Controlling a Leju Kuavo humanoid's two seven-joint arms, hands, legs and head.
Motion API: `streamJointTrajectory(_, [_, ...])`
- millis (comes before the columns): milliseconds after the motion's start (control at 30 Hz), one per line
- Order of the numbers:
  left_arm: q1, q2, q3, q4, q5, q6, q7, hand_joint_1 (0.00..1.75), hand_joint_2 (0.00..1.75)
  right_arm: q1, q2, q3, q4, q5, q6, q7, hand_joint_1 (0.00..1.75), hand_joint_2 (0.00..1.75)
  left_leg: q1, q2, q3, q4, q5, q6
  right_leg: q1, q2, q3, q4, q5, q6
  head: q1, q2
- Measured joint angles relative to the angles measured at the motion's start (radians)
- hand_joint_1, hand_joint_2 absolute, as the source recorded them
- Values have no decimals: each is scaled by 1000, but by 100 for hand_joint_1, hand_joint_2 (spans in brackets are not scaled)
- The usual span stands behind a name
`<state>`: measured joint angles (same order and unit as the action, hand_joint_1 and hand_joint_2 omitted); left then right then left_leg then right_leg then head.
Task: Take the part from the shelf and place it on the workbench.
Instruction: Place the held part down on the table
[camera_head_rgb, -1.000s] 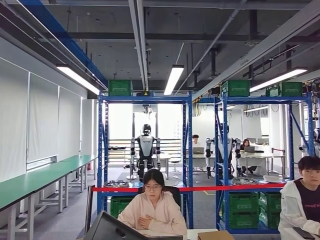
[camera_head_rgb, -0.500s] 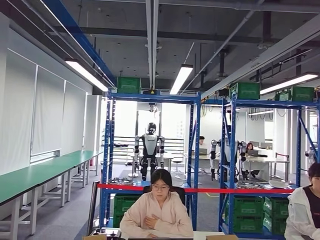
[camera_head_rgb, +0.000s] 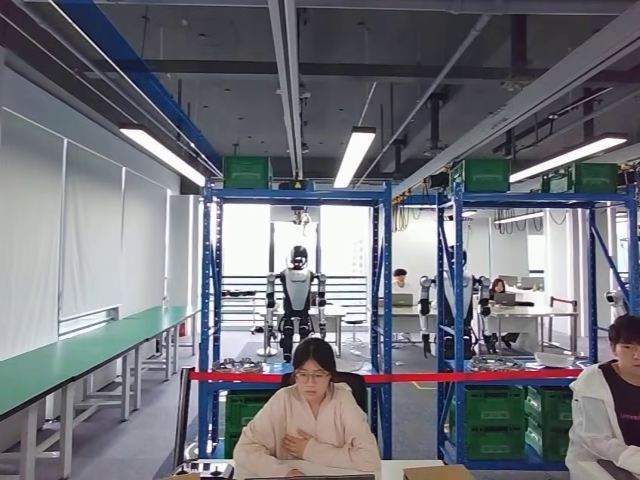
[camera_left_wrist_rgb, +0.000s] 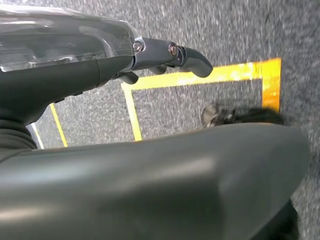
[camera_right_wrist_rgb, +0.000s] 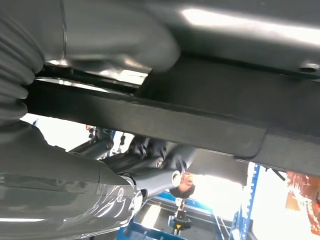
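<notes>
- On the middle board of the blue shelf (camera_head_rgb: 294, 196), towards its left end, lay flat grey metal pieces (camera_head_rgb: 235, 366). They were too small to tell which one was the part.
- More grey pieces (camera_head_rgb: 490, 363) lay on the same level of the second shelf (camera_head_rgb: 528, 198), to the right.
- The shelf stood well apart from the robot, across the room.
- The left hand (camera_left_wrist_rgb: 124, 57) hung over grey carpet. One dark finger (camera_left_wrist_rgb: 190, 55) was stretched out straight and nothing lay in the hand.
- The right hand (camera_right_wrist_rgb: 124, 192) hung close against dark parts. Its fingers (camera_right_wrist_rgb: 162, 176) were blurred, so I could not tell whether they were spread or closed.
- The long green workbench (camera_head_rgb: 75, 355) ran along the left wall.
- A red band (camera_head_rgb: 377, 377) stretched across the front of both shelves.
- Green crates (camera_head_rgb: 487, 412) sat on the lowest level and on top of the shelves.
- A person in a pink top (camera_head_rgb: 308, 428) sat at a desk in front of the shelf, and a person in a white jacket (camera_head_rgb: 604, 420) sat at the right edge.
- Another robot (camera_head_rgb: 296, 300) stood behind the shelf.
- Yellow tape (camera_left_wrist_rgb: 196, 76) marked the carpet under the left hand.
</notes>
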<state>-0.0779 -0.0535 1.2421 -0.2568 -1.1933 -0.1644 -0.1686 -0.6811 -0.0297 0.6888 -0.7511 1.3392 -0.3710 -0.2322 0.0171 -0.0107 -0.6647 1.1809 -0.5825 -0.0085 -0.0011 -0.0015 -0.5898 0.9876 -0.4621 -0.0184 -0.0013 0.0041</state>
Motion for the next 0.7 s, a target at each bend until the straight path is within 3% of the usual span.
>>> streamJointTrajectory(67, [2, 2, 0, 0, 0, 1, -2, 0, 87, 1, 2, 0, 17, -2, -1, 0, 0, 0, 2, 0, -52, 104, -31, -6, 0, 0, 0, 0, -1, 0, 0, 0])
streamJointTrajectory(100, [3, 2, 0, 1, -1, 1, -6, 0, 44, 2, 3, 0, 24, -4, -3, 0, 0, 0, 4, 1, -54, 106, -19, -9, -1, 1, 1, 1, -2, 1, 0, 0])
streamJointTrajectory(133, [5, 3, 0, 1, -1, 1, -11, 0, 0, 2, 3, 0, 28, -7, -5, -1, 0, 0, 6, 1, -37, 66, 10, -10, -2, 2, 2, 2, -3, 3, 0, 0])
streamJointTrajectory(200, [5, 4, 0, 1, -2, 2, -20, 0, 0, 1, 3, -3, 30, -15, -8, -5, 0, 0, 10, 3, 26, -67, 76, -13, -1, 5, 2, 10, -9, 12, 0, 0])
streamJointTrajectory(267, [3, 5, -1, 2, -4, 4, -24, 0, 0, 2, 3, -10, 30, -34, -8, -18, 0, 0, 10, 3, 63, -146, 100, -7, 2, 8, -2, 21, -15, 22, 0, 0])
streamJointTrajectory(400, [5, 5, -1, 3, -4, 7, -25, 0, 0, 14, 2, -41, 5, -140, 24, -94, 0, 0, 6, 2, 66, -155, 100, 19, -2, 8, -6, 33, -27, 39, 0, 0])
streamJointTrajectory(467, [4, 6, -1, 4, -4, 7, -25, 0, 0, 26, 1, -69, -27, -241, 61, -156, 0, 0, 9, 3, 67, -156, 102, 29, -4, 6, -38, 112, -78, 48, 0, 0])
streamJointTrajectory(533, [5, 7, -1, 4, -4, 6, -25, 0, 0, 50, 0, -102, -74, -354, 108, -208, 0, 0, 7, 3, 68, -156, 101, 33, -6, 6, -102, 255, -146, 53, 0, 0])
streamJointTrajectory(567, [6, 7, -1, 4, -4, 5, -25, 0, 0, 67, -1, -122, -104, -416, 136, -229, 0, 0, 6, 2, 68, -156, 100, 34, -6, 6, -127, 308, -161, 53, 0, -1])
streamJointTrajectory(600, [8, 7, -1, 4, -4, 3, -26, 0, 0, 86, -1, -144, -140, -478, 166, -249, 0, 0, 5, 1, 69, -156, 99, 35, -5, 6, -134, 323, -157, 52, 0, -1])
streamJointTrajectory(633, [9, 7, -1, 4, -4, 1, -28, 0, 0, 105, -1, -167, -178, -538, 194, -265, 0, 0, 4, 0, 71, -156, 98, 36, -5, 6, -122, 293, -132, 49, 0, -1])
streamJointTrajectory(700, [10, 7, -1, 4, -3, -6, -35, 0, 0, 136, -1, -221, -271, -667, 260, -295, 0, 0, 1, -1, 75, -156, 96, 35, -1, 6, -58, 153, -61, 37, 0, -1])
